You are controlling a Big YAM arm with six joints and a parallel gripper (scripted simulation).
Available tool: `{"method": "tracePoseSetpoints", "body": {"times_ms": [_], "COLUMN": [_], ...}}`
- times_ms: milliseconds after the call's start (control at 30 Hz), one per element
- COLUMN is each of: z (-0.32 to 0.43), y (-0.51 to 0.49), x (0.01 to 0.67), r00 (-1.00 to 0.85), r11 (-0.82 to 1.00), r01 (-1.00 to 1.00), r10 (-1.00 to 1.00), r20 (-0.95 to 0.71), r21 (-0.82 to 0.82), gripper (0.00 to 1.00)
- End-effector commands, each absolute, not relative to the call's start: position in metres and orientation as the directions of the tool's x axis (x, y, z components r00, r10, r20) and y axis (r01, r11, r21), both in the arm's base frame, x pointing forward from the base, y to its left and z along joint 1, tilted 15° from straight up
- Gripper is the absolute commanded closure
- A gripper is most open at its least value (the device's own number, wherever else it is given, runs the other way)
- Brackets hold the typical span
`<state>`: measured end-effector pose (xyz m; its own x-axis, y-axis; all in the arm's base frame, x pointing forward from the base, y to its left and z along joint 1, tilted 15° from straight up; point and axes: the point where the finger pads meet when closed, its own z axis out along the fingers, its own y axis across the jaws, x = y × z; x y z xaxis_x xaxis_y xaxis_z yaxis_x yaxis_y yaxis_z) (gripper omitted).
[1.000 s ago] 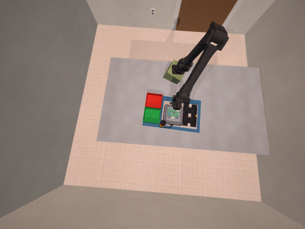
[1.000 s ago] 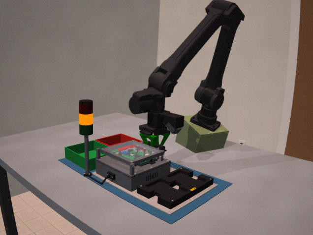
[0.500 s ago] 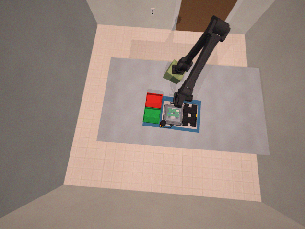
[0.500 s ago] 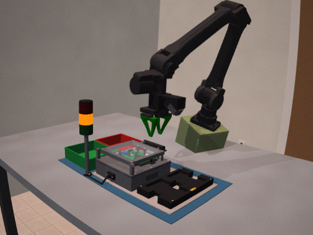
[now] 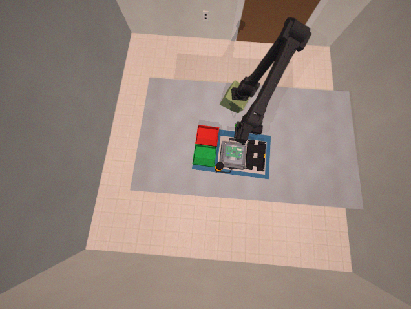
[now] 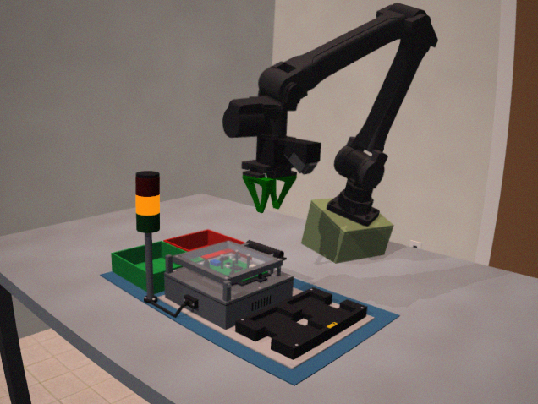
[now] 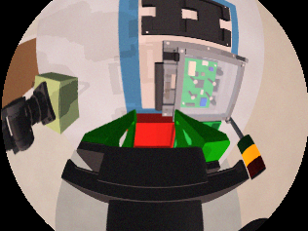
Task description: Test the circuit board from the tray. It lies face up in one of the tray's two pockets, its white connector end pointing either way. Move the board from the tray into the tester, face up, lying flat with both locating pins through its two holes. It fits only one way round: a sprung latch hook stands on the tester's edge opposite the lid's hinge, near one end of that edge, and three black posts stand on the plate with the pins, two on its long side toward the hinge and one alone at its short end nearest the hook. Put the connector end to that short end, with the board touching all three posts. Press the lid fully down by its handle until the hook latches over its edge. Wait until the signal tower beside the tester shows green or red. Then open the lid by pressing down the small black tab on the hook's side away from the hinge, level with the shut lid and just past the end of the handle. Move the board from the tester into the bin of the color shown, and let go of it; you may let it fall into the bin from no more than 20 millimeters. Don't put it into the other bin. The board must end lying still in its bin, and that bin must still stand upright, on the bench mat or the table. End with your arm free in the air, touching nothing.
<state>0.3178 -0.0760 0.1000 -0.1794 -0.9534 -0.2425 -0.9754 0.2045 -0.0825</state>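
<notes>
The green circuit board (image 6: 223, 260) lies in the grey tester (image 6: 230, 282) under the shut clear lid; it also shows from above (image 5: 234, 152) and in the wrist view (image 7: 202, 84). The lid's black handle (image 6: 265, 248) runs along the far edge. The signal tower (image 6: 147, 204) beside the tester glows amber. My gripper (image 6: 269, 204) hangs in the air well above the handle edge, its green fingers partly open with nothing between them; in the wrist view (image 7: 157, 119) the red bin shows between them.
The black tray (image 6: 304, 321) on the blue mat has both pockets empty. The red bin (image 6: 202, 238) and green bin (image 6: 134, 260) stand beside the tester, both empty. My arm's olive base block (image 6: 348, 234) stands at the back.
</notes>
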Motion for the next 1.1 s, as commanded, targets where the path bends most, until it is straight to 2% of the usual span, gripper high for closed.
{"method": "tracePoseSetpoints", "body": {"times_ms": [0,33,1067], "z": [0.1231,0.1241,0.1267], "y": [-0.0866,-0.0867,-0.0867], "x": [0.3404,0.3405,0.3405], "r00": [-0.159,-0.158,-0.162], "r11": [0.193,0.193,0.198], "r01": [-0.972,-0.972,-0.970], "r10": [-0.958,-0.959,-0.958], "r20": [-0.237,-0.237,-0.236], "r21": [-0.130,-0.133,-0.139], "gripper": [0.52,0.00,0.00]}}
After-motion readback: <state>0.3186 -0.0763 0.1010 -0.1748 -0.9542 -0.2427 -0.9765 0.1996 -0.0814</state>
